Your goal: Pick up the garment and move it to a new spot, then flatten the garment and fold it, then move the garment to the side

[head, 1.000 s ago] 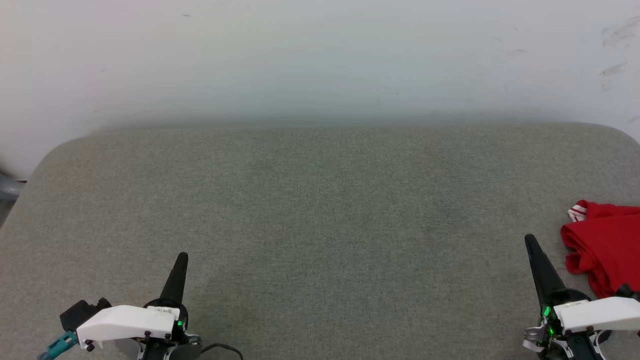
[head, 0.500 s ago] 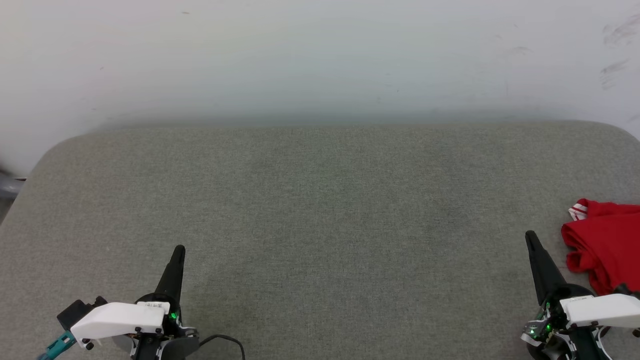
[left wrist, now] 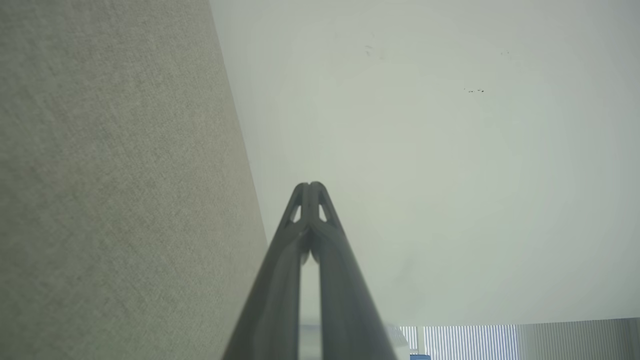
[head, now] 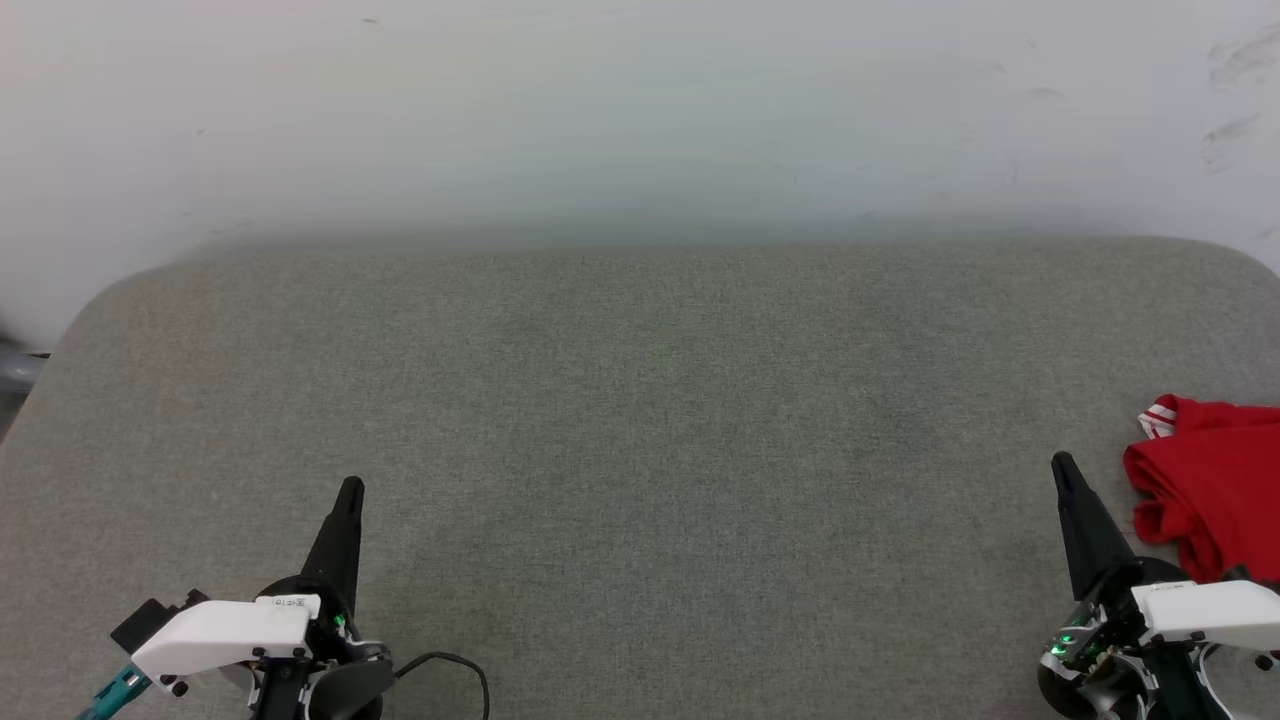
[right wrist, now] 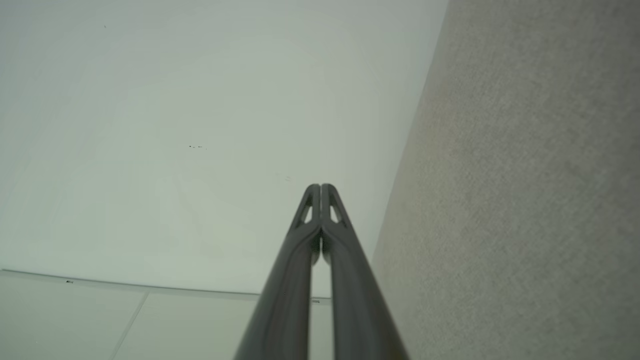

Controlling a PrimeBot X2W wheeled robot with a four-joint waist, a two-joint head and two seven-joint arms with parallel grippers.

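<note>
The garment [head: 1215,485], red with a bit of red-and-white striped trim at its upper left corner, lies bunched at the right edge of the head view, partly cut off by the frame. My right gripper [head: 1060,463] stands just left of it, apart from the cloth, fingers pressed together and empty. At the lower left my left gripper [head: 351,487] is shut too, with nothing in it. Both wrist views show the fingertips meeting, left gripper [left wrist: 310,186] and right gripper [right wrist: 320,187], pointing at the white wall.
A grey fabric-covered table [head: 640,420] with rounded far corners spans the head view, bare across its middle. Behind it stands a white wall [head: 640,110]. A black cable [head: 450,665] loops near the left wrist.
Both grippers have crept slightly up the picture while their wrists turned a little; the table and the garment shifted a little upward, so the camera has tilted.
</note>
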